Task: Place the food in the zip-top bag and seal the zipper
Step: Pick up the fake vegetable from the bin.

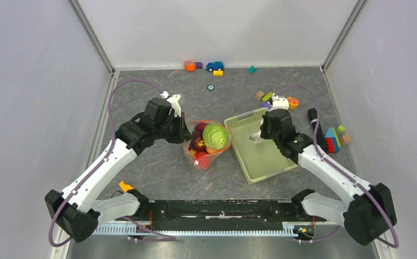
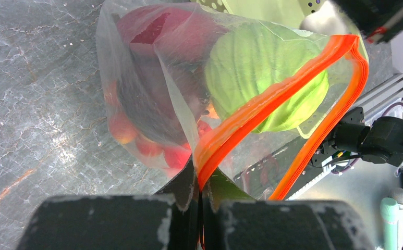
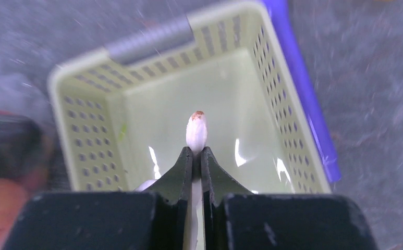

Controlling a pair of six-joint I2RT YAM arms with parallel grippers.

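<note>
The zip-top bag (image 1: 206, 147) lies in the middle of the table, holding a green cabbage (image 1: 215, 135) and several red and dark fruits (image 2: 147, 146). Its mouth is open. My left gripper (image 1: 183, 129) is shut on the red-orange zipper strip (image 2: 272, 99) at one end of the mouth; in the left wrist view the strip runs between the shut jaws (image 2: 202, 182). My right gripper (image 1: 257, 137) hangs over the pale green basket (image 1: 268, 164), shut on a small white piece with a brown tip (image 3: 196, 133). The slider tab is not in view.
The basket (image 3: 84, 130) stands just right of the bag. A toy car (image 1: 214, 66) and blocks (image 1: 190, 66) lie at the back wall. More blocks (image 1: 333, 139) and a black stick (image 1: 314, 116) lie right.
</note>
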